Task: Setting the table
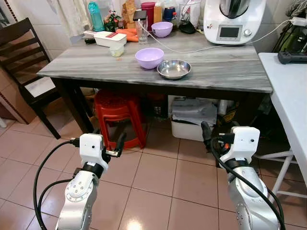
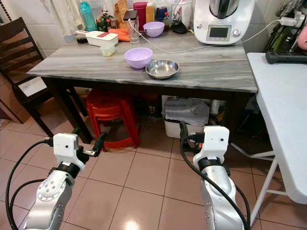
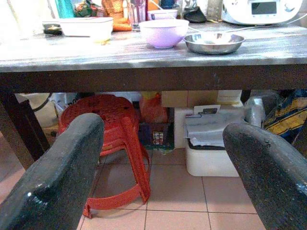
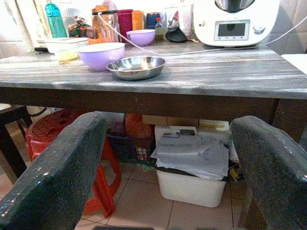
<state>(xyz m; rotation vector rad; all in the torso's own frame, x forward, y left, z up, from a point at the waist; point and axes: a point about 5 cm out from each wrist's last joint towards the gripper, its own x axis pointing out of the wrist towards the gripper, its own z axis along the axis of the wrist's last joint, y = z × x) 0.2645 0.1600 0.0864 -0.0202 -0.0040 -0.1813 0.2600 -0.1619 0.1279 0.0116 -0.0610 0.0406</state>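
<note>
A grey stone-look table [image 1: 225, 72] stands before me. Near its front middle a purple bowl [image 1: 149, 57] sits beside a shallow steel bowl [image 1: 173, 69]. Further back are a second purple bowl [image 1: 162, 28], a small pale cup [image 1: 116, 50] and a white lidded box [image 1: 110, 38]. Both arms are held at about table-top height over the tiled floor, short of the table. My left gripper [image 1: 119, 143] is open and holds nothing; in the left wrist view its fingers [image 3: 62, 177] frame the table's underside. My right gripper [image 1: 207, 132] is open too, its fingers [image 4: 57, 177] spread wide in front of the table edge.
A red plastic stool [image 1: 117, 108] and a white bin with papers [image 1: 192, 122] stand under the table. A dark wooden chair [image 1: 21, 57] is at the left, a white table [image 1: 288, 91] at the right. A white kitchen machine [image 1: 233, 19], bottles and a cable crowd the table's back.
</note>
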